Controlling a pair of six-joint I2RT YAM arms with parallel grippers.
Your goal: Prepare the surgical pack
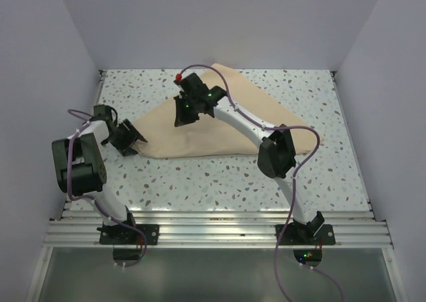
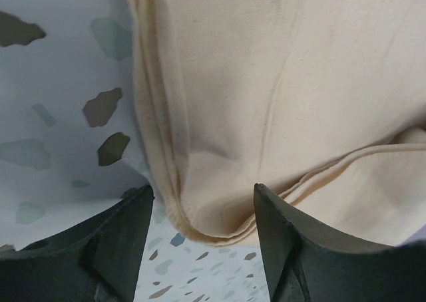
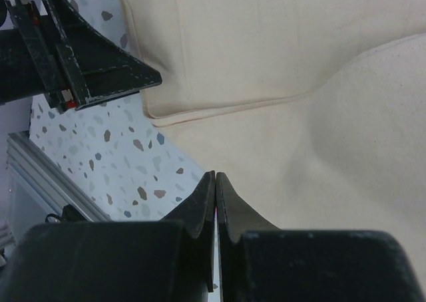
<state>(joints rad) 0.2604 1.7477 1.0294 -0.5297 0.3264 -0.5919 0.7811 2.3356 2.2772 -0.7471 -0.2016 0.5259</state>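
Observation:
The big beige cloth (image 1: 219,126) lies folded over in a rough triangle on the speckled table. My left gripper (image 1: 136,142) is open at the cloth's left corner. In the left wrist view the folded corner (image 2: 219,225) lies between the two spread fingers of the gripper (image 2: 203,192), which hold nothing. My right gripper (image 1: 180,119) is over the cloth's upper middle. Its fingers are pressed together with nothing between them (image 3: 215,175), above the cloth (image 3: 299,82) near its edge. The steel tray, scissors, forceps, gauze and packet are out of view.
The left gripper (image 3: 100,69) shows at the top left of the right wrist view, close to the cloth's corner. White walls stand on three sides of the table. A metal rail (image 1: 213,225) runs along the near edge.

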